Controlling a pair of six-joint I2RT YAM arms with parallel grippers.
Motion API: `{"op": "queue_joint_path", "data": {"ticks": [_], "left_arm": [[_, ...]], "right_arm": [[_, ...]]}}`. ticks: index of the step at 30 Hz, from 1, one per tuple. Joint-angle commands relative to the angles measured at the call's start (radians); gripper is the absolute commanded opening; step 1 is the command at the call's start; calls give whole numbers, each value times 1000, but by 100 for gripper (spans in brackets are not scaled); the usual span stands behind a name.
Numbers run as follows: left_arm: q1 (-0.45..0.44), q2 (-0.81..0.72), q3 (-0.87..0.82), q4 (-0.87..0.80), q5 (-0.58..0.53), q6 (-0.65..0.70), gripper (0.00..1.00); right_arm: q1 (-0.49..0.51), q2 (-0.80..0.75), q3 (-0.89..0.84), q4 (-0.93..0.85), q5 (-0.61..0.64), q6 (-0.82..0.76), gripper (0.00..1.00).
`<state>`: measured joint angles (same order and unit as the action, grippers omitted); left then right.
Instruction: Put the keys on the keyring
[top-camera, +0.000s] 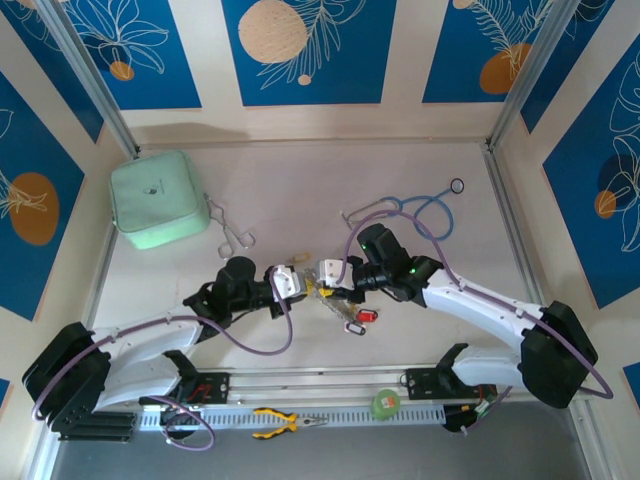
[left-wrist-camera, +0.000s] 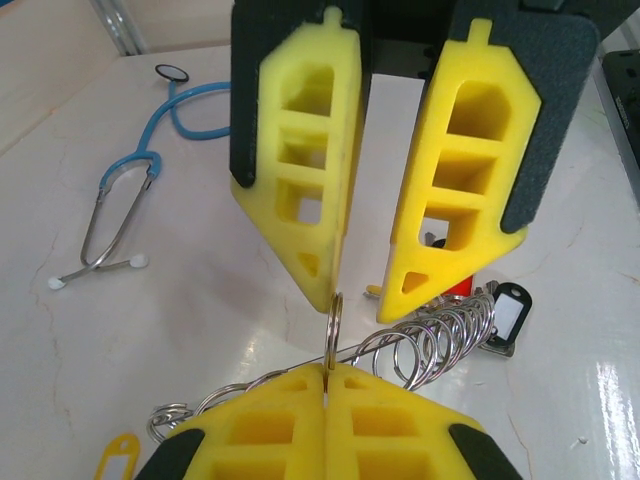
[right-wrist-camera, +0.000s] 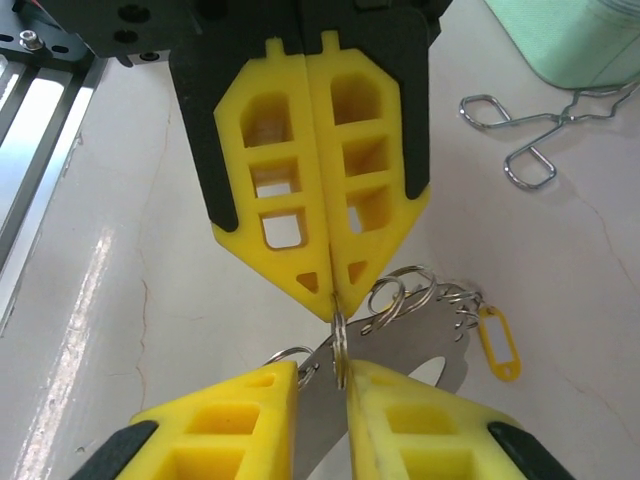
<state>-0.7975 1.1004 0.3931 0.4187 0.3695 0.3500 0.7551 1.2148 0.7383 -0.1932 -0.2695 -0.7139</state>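
The left tool (left-wrist-camera: 328, 372) has its yellow foam-like fingers pressed together, clamped on a small silvery metal ring (right-wrist-camera: 340, 350) that stands edge-on between their tips. Facing it tip to tip, the right tool (left-wrist-camera: 358, 305) has its fingers a narrow way apart, with that same ring in the gap beside one fingertip. Whether they touch the ring I cannot tell.

From the held ring a thin silvery chain-like keyring (left-wrist-camera: 440, 335) runs off as a row of small loops, hanging over the pale marbled worktop (top-camera: 300, 190) just under both tools. The silvery keys with coloured plastic tags (top-camera: 357, 322) hang by it over mid-worktop: a black-framed tag (left-wrist-camera: 505, 312) and a red tag (left-wrist-camera: 457, 288) at one end, a yellow tag (right-wrist-camera: 497, 343) at the other. A flat silvery metal piece with a hole (right-wrist-camera: 440, 372) lies beneath the right tool's fingers.

Further out are silvery metal forceps (right-wrist-camera: 525, 140), a mint-green square box (top-camera: 158, 198) and a blue stethoscope (left-wrist-camera: 152, 150). Yellow-handled pliers (top-camera: 280, 423) lie at the near edge.
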Motion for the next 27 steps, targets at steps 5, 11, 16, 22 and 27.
{"op": "queue_joint_path", "data": {"ticks": [5,11,16,22,27], "left_arm": [[-17,-16,26,-7,26,18,0],[-16,-15,23,-7,26,8,0],[-17,2,23,13,22,-17,15],[-17,8,23,24,17,-20,17],[-17,-10,16,35,13,-35,0]], "right_arm": [[7,21,35,18,-56,4,8],[4,23,34,16,-83,8,0],[1,22,32,36,-113,26,0],[3,21,38,38,-123,28,0],[4,28,36,40,-97,37,0]]}}
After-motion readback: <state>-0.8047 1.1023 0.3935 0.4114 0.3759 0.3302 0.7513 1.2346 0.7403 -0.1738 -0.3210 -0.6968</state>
